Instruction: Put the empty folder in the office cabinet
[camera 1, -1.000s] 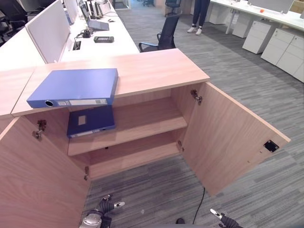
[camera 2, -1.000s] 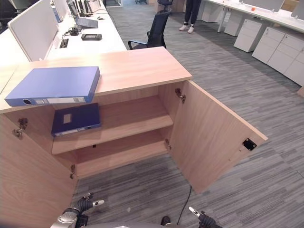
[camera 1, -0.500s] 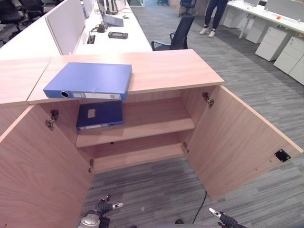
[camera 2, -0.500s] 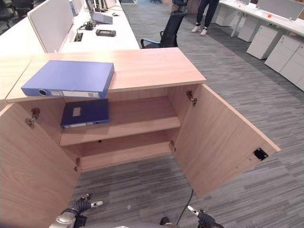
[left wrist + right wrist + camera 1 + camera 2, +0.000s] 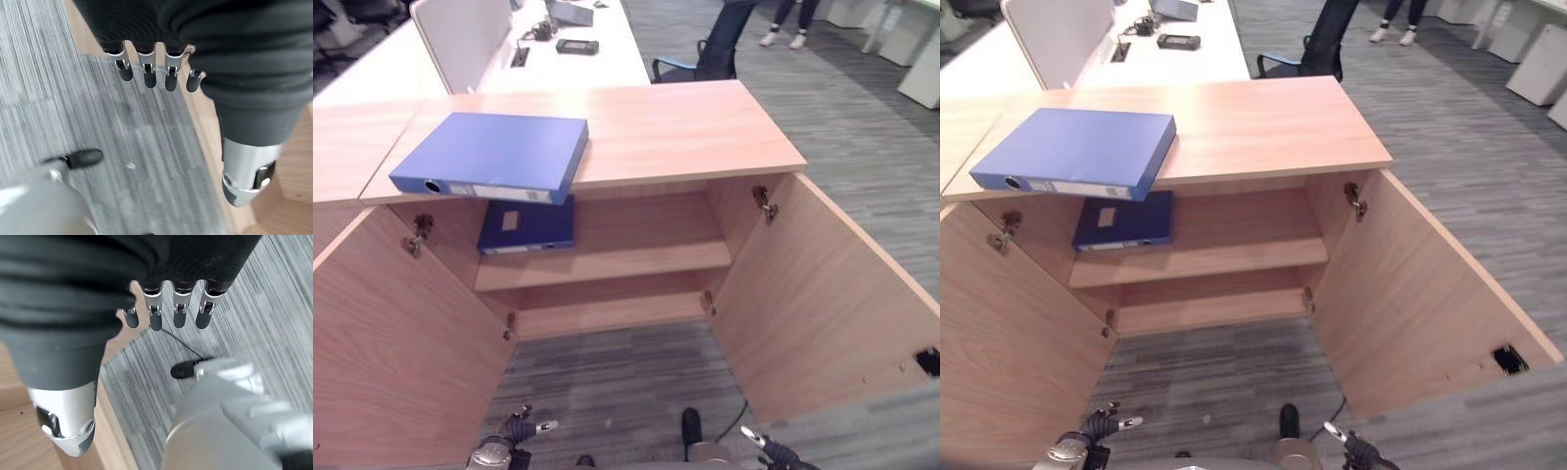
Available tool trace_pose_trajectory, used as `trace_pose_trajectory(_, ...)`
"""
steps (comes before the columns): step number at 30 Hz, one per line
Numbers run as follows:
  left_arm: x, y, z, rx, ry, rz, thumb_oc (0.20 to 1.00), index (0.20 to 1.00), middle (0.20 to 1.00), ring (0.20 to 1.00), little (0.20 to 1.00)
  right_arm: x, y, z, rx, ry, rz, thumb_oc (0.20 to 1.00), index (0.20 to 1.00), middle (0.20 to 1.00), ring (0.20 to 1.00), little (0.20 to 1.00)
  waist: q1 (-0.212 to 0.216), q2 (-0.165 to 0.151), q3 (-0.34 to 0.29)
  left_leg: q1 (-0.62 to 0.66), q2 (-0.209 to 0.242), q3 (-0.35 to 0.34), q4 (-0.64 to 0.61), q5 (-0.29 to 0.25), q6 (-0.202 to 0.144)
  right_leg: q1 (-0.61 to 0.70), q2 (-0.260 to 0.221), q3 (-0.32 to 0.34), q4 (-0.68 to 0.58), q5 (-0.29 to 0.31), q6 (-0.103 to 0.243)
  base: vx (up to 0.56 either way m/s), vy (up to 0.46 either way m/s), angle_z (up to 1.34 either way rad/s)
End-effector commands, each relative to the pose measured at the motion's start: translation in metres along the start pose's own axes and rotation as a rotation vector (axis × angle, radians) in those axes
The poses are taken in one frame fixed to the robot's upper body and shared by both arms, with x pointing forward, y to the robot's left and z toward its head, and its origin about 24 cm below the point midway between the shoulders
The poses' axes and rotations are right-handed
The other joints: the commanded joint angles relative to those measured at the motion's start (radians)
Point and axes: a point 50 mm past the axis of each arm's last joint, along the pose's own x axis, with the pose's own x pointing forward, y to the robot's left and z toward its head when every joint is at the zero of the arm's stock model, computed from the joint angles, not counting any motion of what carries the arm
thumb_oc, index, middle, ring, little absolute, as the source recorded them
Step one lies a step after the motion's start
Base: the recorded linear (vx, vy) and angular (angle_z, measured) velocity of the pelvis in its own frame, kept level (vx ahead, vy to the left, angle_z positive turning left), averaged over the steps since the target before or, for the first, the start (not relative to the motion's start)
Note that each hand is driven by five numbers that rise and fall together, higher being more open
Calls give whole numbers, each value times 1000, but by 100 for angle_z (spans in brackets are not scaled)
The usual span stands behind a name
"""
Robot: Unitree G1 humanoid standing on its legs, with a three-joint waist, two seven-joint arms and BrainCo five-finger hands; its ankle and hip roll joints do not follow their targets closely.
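Open-plan office, grey striped carpet [image 5: 607,382] underfoot. Dead ahead, a low wooden office cabinet [image 5: 636,127] with both doors swung wide: left door [image 5: 391,343] at 9 o'clock, right door [image 5: 832,313] at 3 o'clock. On the cabinet top, toward 11 o'clock, a blue folder [image 5: 494,157] lying flat, spine facing the camera, one corner overhanging the front edge. Directly beneath it, on the upper shelf [image 5: 617,259] at its left end, a second, darker blue folder [image 5: 529,225] lying flat. Lower shelf [image 5: 607,313] bare wood.

Beyond the cabinet at 12 o'clock, a long white desk [image 5: 587,64] with a pale divider screen [image 5: 460,34], a laptop [image 5: 570,12] and a small dark device [image 5: 578,46]. At 1 o'clock, a dark office chair [image 5: 710,54]; further back, a person's feet in white shoes [image 5: 783,39].

Low at 7 o'clock, left hand [image 5: 514,431] over the carpet, fingers [image 5: 146,73] straight and loose, holding nothing. Low at 5 o'clock, right hand [image 5: 764,452], fingers [image 5: 178,313] likewise straight and relaxed, empty, with carpet and a strip of wood past them.
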Motion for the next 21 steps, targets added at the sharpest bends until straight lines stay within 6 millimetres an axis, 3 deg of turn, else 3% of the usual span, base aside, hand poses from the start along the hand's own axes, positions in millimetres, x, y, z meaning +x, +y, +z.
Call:
trace_pose_trajectory(1, 4, 34, 39, 45, -122, 84, 1000, 1000, 1000, 1000, 1000, 4, 13, 4, 0, 2, 34, 1000, 1000, 1000, 1000, 1000, -12, -74, -2, 52, -78, 1, -2, -88, 32, -104, -95, 102, 55, -13, 107, 186, -319, 28)
trace_pose_trajectory(2, 5, 30, 38, 35, -123, 75, 1000, 1000, 1000, 1000, 1000, 3, 11, 5, -24, -1, 35, 1000, 1000, 1000, 1000, 1000, -17, -62, -8, 47, -48, -11, 11, -69, 12, -89, -75, 85, 60, -33, 89, 121, -318, 18)
trace_pose_trajectory(4, 5, 28, 40, 36, -125, 71, 1000, 1000, 1000, 1000, 1000, 3, 10, 6, -25, -5, 34, 1000, 1000, 1000, 1000, 1000, -19, -58, -9, 33, -35, -15, 37, -52, -3, -79, -67, 73, 60, -44, 80, 72, -182, 17)
trace_pose_trajectory(6, 6, 24, 41, 30, -130, 61, 1000, 1000, 1000, 1000, 1000, 2, 5, 6, -28, -1, 18, 1000, 1000, 1000, 1000, 1000, -17, -48, -5, -16, -5, -15, 147, 33, -48, -19, -43, 31, 36, -78, 50, 79, -203, 37)
trace_pose_trajectory(7, 6, 24, 41, 30, -130, 61, 1000, 1000, 1000, 1000, 1000, 2, 5, 6, -28, -1, 18, 1000, 1000, 1000, 1000, 1000, -18, -48, -4, -16, -4, -16, 148, 33, -49, -17, -43, 30, 35, -78, 50, 99, -184, 39)
trace_pose_trajectory(9, 6, 21, 45, 12, -139, 56, 1000, 1000, 1000, 1000, 1000, 2, 0, 7, -22, -3, 2, 1000, 1000, 1000, 1000, 1000, -11, -52, 19, -84, -1, -11, 293, 107, -77, 35, -38, 7, 18, -101, 31, 65, -203, 24)
trace_pose_trajectory(10, 6, 21, 46, 1, -145, 59, 1000, 1000, 1000, 1000, 1000, 1, -4, 9, -23, -10, -11, 1000, 1000, 1000, 1000, 1000, -3, -73, 43, -142, -15, 8, 398, 133, -70, 61, -40, 4, 12, -113, 14, 25, -206, 31)
trace_pose_trajectory(13, 7, 20, 45, -2, -138, 63, 1000, 1000, 1000, 1000, 1000, 1, -8, 10, -23, -3, -27, 1000, 1000, 1000, 1000, 1000, -5, -81, 55, -170, 12, 59, 433, 140, -65, 86, -44, -11, 3, -130, 11, 49, -114, 20)
trace_pose_trajectory(14, 7, 18, 44, -3, -131, 57, 1000, 1000, 1000, 1000, 1000, 0, -14, 7, -15, 8, -49, 1000, 1000, 1000, 1000, 1000, -7, -76, 58, -190, 53, 121, 390, 144, -66, 102, -46, -28, 3, -147, 14, 171, -44, 21)
trace_pose_trajectory(15, 7, 17, 41, -3, -123, 51, 1000, 1000, 1000, 1000, 1000, -2, -19, 4, 3, 17, -68, 1000, 1000, 1000, 1000, 1000, -2, -73, 54, -201, 64, 164, 294, 112, -58, 116, -48, -40, 3, -159, 20, 211, 3, 41)
trace_pose_trajectory(17, 6, 17, 32, 15, -89, 55, 1000, 1000, 1000, 1000, 1000, -3, -24, 1, 5, 26, -76, 1000, 1000, 1000, 1000, 1000, 17, -69, 49, -224, 20, 158, 190, 94, -41, 127, -38, -39, 3, -171, 24, 181, 13, 48)
trace_pose_trajectory(21, 5, 19, 26, 12, -71, 58, 1000, 1000, 1000, 1000, 1000, -2, -16, 1, -14, 20, -56, 1000, 1000, 1000, 1000, 1000, 20, -60, 27, -157, 6, 135, 86, 87, -43, 139, -19, -35, 3, -179, 26, 135, 38, -21)
